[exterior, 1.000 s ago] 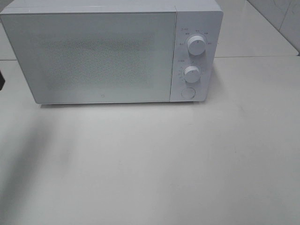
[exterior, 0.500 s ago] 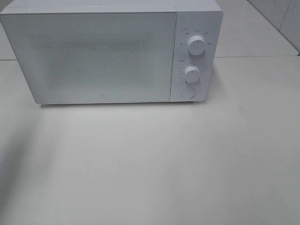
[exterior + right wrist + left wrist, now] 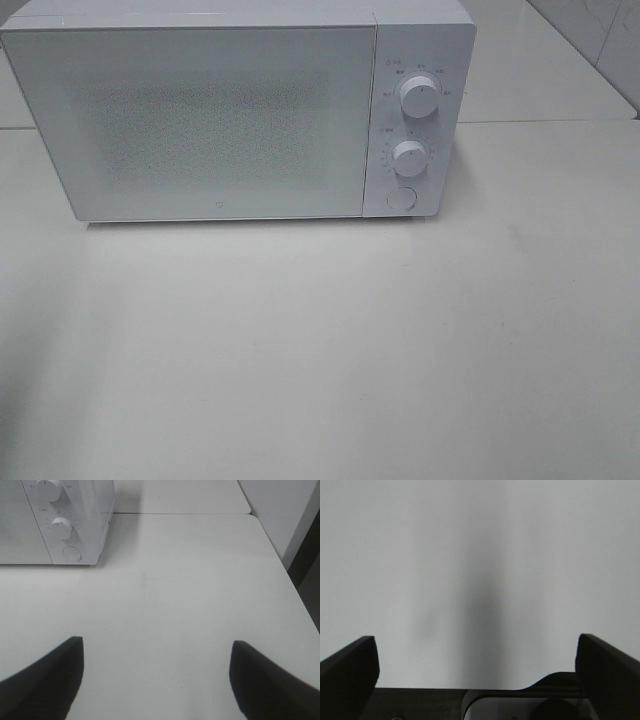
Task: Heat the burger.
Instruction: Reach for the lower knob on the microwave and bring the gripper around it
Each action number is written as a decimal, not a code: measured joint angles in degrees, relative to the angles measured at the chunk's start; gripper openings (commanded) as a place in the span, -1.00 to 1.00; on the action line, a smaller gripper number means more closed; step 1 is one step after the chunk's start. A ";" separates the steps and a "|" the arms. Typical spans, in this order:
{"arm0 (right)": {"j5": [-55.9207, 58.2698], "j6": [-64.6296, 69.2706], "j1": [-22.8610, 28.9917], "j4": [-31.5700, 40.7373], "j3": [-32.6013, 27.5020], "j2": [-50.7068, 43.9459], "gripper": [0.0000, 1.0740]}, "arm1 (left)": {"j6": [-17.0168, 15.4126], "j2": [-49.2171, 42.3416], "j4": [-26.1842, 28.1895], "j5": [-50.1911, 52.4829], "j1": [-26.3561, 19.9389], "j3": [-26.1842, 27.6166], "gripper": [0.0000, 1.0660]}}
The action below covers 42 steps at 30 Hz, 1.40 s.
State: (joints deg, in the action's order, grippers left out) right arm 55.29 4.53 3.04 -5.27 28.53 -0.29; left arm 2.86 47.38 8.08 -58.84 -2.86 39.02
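White on white here: a white microwave [image 3: 220,120] sits on a pale table [image 3: 320,350] with its door [image 3: 200,120] shut flat. The speckled window doesn't let me see inside. The burger doesn't show in any view, so honestly I can't tell where it is relative to either hand. The right gripper [image 3: 156,644] is released, its two dark fingers [image 3: 45,680] spread wide with just bare tabletop between them, gripping nothing. Ahead of it and well apart, off toward the other arm's side, is the control-panel end of the microwave [image 3: 55,520]. That panel has an upper knob [image 3: 419,97], a lower knob [image 3: 409,157] right under it, and a round button [image 3: 400,199] at the bottom. Out on the right gripper's other side the table ends, and a light wall [image 3: 280,510] stands just past the edge. The left gripper [image 3: 476,645] is let go too, with its fingers [image 3: 350,675] about as far apart as they look able to go and nothing held. All that's in front of it is a plain pale surface with a soft grey shadow band running straight out from the middle of the gap. It's too featureless for me to say what that surface is.
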 measured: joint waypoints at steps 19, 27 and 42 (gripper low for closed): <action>0.00 0.00 0.00 0.00 0.00 0.00 0.42 | 2.35 -34.89 -0.34 -2.29 0.00 -9.05 0.85; 0.00 0.00 0.00 0.00 0.00 0.00 0.42 | 2.35 -46.01 -0.11 -2.35 0.00 -9.17 0.84; 0.00 0.00 0.00 0.00 0.00 0.00 0.42 | 2.29 -47.67 1.72 -2.35 0.00 -9.22 0.84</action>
State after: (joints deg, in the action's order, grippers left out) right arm 55.29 4.53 3.04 -5.27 28.53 -0.29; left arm 5.16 -0.29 9.80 -61.19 -2.86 29.79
